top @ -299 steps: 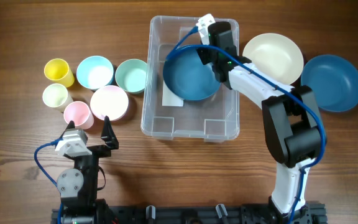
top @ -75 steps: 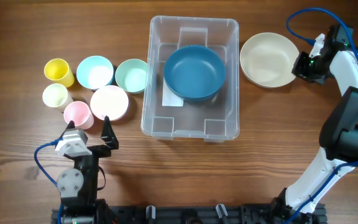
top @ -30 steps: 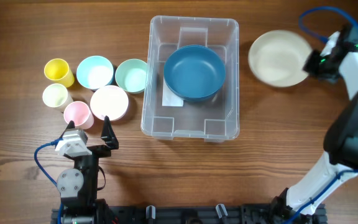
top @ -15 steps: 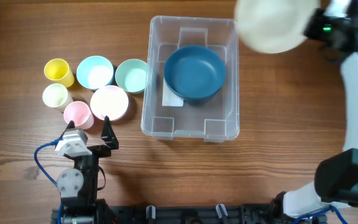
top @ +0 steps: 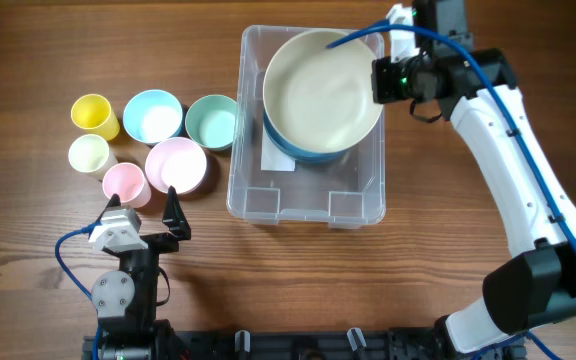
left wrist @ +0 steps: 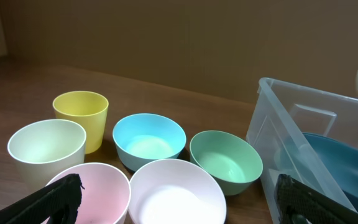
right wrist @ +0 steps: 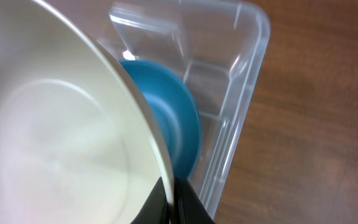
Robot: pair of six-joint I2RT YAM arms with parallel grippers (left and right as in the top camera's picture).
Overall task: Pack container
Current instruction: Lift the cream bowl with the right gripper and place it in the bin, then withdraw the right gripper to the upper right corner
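Observation:
The container point(top: 303, 207) is a clear bin at the table's middle, and a dark blue bowl point(top: 300, 153) rests on its floor. My right gripper point(top: 383, 78) is shut on the right rim of a cream bowl point(top: 320, 90). It holds that bowl over the blue one, above the bin's far half. In the right wrist view the fingers point(right wrist: 171, 194) pinch the cream bowl's point(right wrist: 55, 137) thin edge, with the blue bowl point(right wrist: 169, 118) and the container's wall point(right wrist: 229, 124) beyond. My left gripper point(top: 145, 198) stands open and empty near the front left.
A cluster left of the bin holds a yellow cup point(top: 95, 115), light blue bowl point(top: 152, 116), green bowl point(top: 212, 121), cream cup point(top: 90, 154), pink cup point(top: 124, 183) and white bowl point(top: 176, 165). The left wrist view faces them, the pink cup nearest.
My right arm has lifted the cream bowl from the table's right side and carried it left, until it hangs over the blue bowl in the container. The left arm has stayed still.

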